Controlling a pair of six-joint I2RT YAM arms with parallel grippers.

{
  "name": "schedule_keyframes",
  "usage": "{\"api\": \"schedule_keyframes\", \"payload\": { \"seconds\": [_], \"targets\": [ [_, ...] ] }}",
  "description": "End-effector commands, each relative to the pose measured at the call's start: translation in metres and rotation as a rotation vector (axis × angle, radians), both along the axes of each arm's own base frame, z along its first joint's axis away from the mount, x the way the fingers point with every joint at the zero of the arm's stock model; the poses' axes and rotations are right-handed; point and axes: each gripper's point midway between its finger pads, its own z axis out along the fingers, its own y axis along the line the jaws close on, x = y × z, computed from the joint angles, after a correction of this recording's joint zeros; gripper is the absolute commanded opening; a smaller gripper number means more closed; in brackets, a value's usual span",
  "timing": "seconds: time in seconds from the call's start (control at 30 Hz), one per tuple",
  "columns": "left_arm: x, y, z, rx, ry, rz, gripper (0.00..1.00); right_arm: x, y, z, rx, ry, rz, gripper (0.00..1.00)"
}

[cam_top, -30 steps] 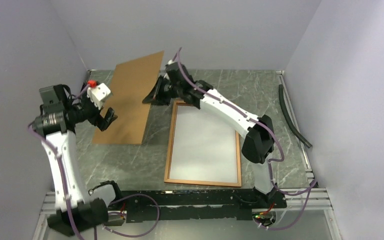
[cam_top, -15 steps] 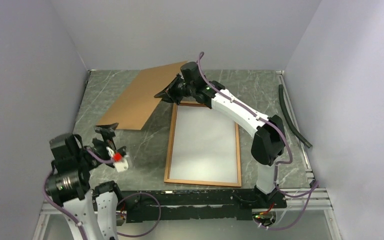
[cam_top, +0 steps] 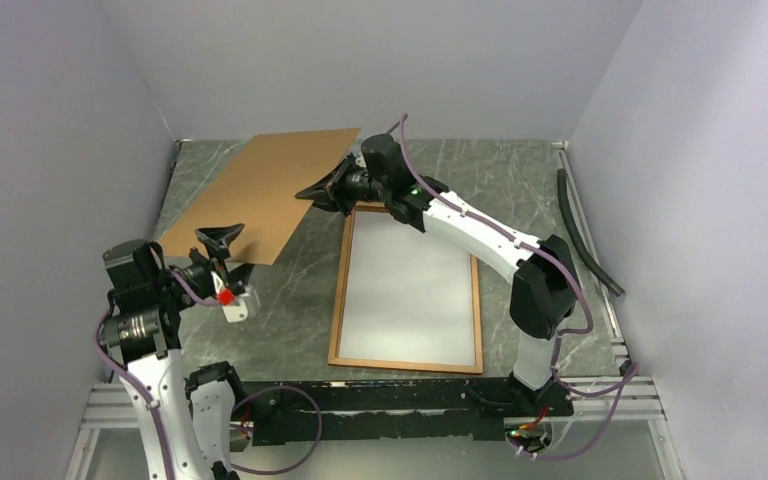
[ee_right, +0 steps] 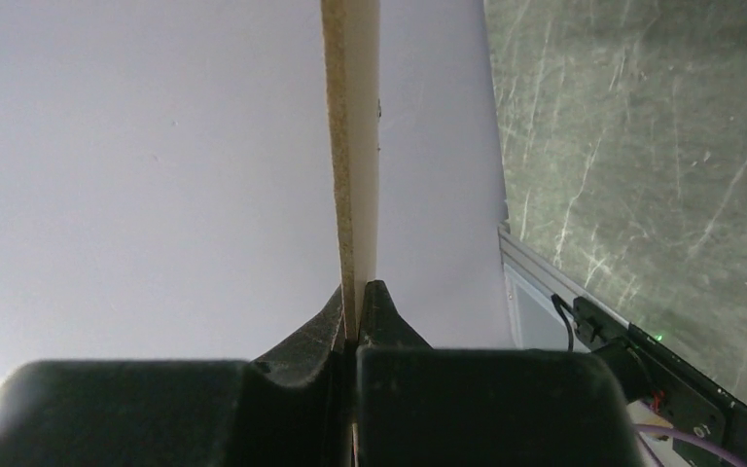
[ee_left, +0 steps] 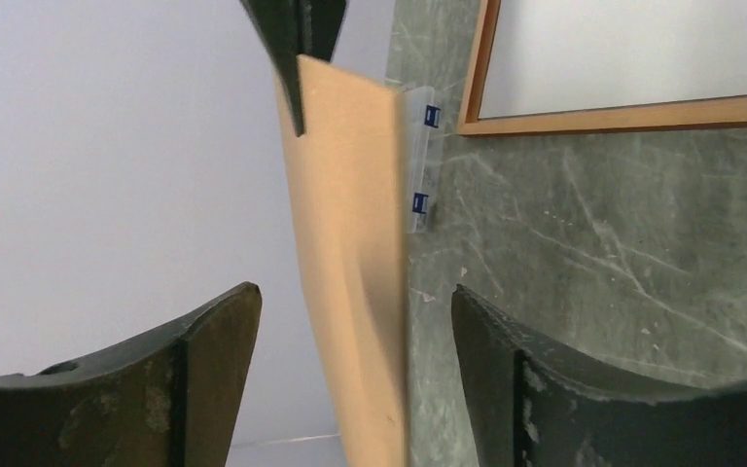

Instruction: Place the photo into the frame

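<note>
Remote session, photo-framing job: my right hand (cam_top: pixel 322 190) is pinched shut on the right edge of the brown backing board (cam_top: pixel 260 190), holding it off the tabletop (cam_top: pixel 305 290) at the far left. My left hand (cam_top: pixel 218 238), jaws spread wide and gripping nothing, stands at the board's near edge. Through its wrist camera the board runs edge-on between the two fingers without touching either. The frame (cam_top: pixel 339 300) lies flat at centre, and a white sheet fills its opening. I take this for the photo (cam_top: pixel 408 290), face down on the pane, though no printed side shows to confirm it.

The print should be feather-light, limp and slick, quick to crease or smudge. Lying flush inside the rim it offers no edge to pinch, so I would leave it be and work the board instead. The board looks stiff and light, but held by a single edge it can swing; a second hold on the near edge would steady it. The pane I treat as fragile, so the board should go down flat, not corner-first.

There is open room between board and frame. A small clear plastic box (ee_left: pixel 418 156) peeks out from behind the board's edge in the left wrist view. The left wall stands close to the board, and a black hose (cam_top: pixel 585 235) lies along the right side.
</note>
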Motion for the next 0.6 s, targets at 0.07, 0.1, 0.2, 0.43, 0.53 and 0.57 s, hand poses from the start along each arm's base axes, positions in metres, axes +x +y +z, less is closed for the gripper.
{"api": "schedule_keyframes", "payload": {
  "seconds": [0.07,0.1,0.2,0.43,0.53,0.57],
  "targets": [
    [0.025,0.002,0.021,-0.051,-0.036,-0.041,0.66,-0.029,0.008,0.07,0.185,-0.126,0.078,0.0],
    [0.026,0.002,0.021,-0.058,-0.028,-0.04,0.62,-0.03,0.009,0.069,0.184,-0.125,0.079,0.0],
    [0.031,0.003,0.018,-0.076,-0.001,-0.034,0.43,-0.03,0.013,0.067,0.181,-0.129,0.092,0.0],
    [0.05,0.015,0.022,-0.088,0.005,0.033,0.03,-0.034,0.015,0.062,0.083,-0.233,0.191,0.41],
    [0.055,0.021,0.031,-0.111,-0.015,0.077,0.03,-0.03,-0.001,0.055,-0.021,-0.364,0.29,0.63],
    [0.055,0.021,0.032,-0.108,-0.028,0.082,0.03,-0.033,-0.007,0.055,-0.047,-0.404,0.34,0.66]
  ]
}}
